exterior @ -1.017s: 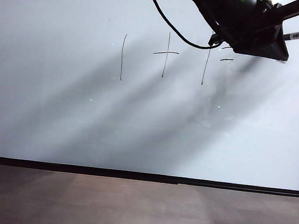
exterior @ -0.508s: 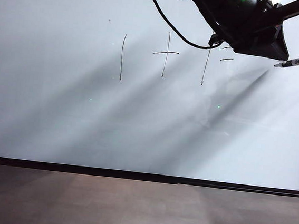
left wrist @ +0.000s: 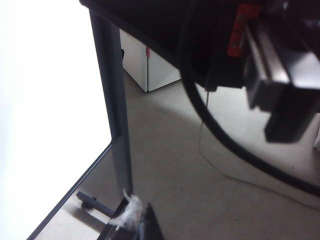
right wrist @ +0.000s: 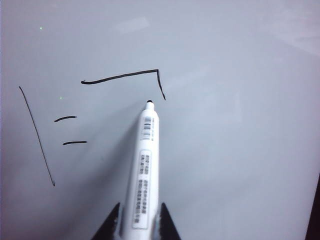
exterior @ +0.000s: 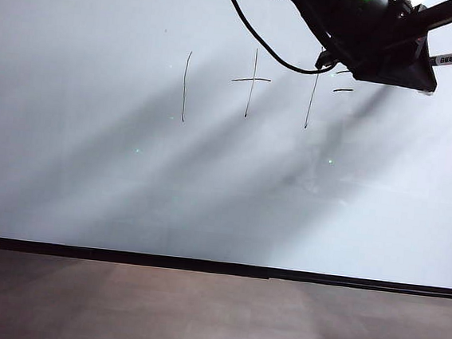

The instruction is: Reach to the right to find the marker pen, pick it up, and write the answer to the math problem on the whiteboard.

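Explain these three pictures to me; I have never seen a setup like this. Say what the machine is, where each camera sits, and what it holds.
This is a two-armed robot with a pincer on each arm. The exterior view faces a whiteboard bearing the math problem. The right wrist view looks down the right gripper, shut on a white marker pen; its tip sits just short of the answer, only partly drawn. The left wrist view shows the board's dark frame, the floor and a black cable; the left gripper sits at the edge, its state unclear.
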